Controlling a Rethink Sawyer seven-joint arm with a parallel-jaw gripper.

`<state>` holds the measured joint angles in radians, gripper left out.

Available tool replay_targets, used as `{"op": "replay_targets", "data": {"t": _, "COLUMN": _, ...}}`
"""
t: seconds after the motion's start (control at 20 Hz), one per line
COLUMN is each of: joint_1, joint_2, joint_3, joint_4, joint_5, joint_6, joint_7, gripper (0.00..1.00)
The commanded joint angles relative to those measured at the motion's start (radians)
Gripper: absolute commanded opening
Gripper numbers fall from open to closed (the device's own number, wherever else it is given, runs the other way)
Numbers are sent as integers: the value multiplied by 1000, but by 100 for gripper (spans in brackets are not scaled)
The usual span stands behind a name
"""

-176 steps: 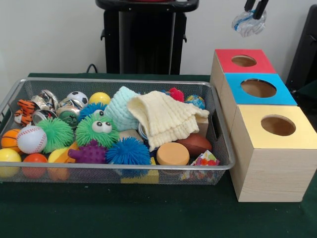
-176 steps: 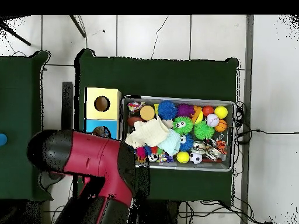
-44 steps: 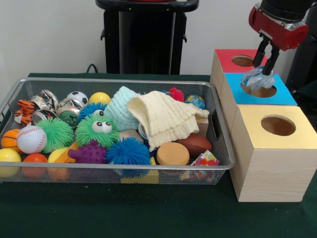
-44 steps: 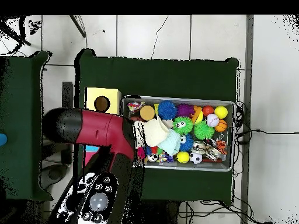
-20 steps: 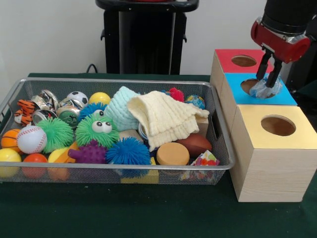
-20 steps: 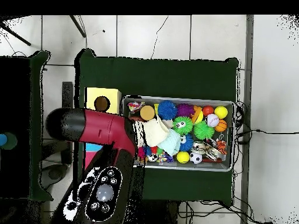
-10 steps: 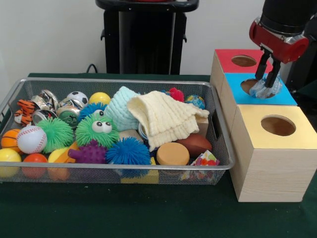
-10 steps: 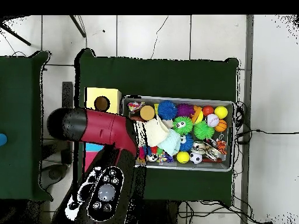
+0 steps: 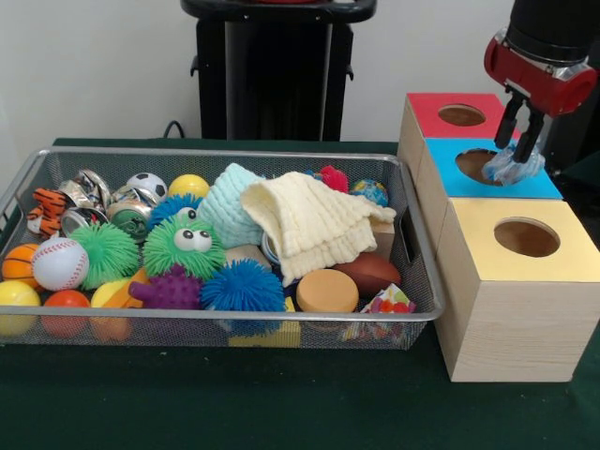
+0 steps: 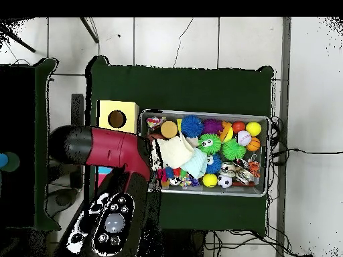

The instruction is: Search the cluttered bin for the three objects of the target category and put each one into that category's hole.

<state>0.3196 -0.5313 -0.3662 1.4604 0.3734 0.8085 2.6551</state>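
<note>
Three boxes stand beside the mesh bin (image 9: 412, 281), topped red, blue and yellow; the pincer (image 9: 520, 141) hangs over the blue box (image 9: 492, 169), closed on a crumpled clear-blue plastic wad (image 9: 514, 167). That wad sits at the right rim of the blue box's hole (image 9: 481, 166), partly over the lid rather than centred. Released here, it would likely catch on the rim and lie on the lid, or cling to a finger. Overhead, the red arm (image 10: 100, 150) hides the blue box, so alignment cannot be checked there
</note>
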Motion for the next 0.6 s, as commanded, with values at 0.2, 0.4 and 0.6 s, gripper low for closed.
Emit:
{"op": "replay_targets", "data": {"t": 0.2, "joint_1": 0, "joint_2": 12, "joint_3": 72, "joint_4": 92, "joint_5": 16, "joint_6": 0, "joint_7": 151, "gripper": 0}}
{"op": "replay_targets", "data": {"t": 0.4, "joint_1": -14, "joint_2": 6, "joint_3": 86, "joint_4": 106, "joint_5": 21, "joint_6": -15, "joint_7": 127, "gripper": 0}}
{"op": "replay_targets", "data": {"t": 0.6, "joint_1": -17, "joint_2": 8, "joint_3": 91, "joint_4": 106, "joint_5": 20, "joint_6": -17, "joint_7": 120, "gripper": 0}}
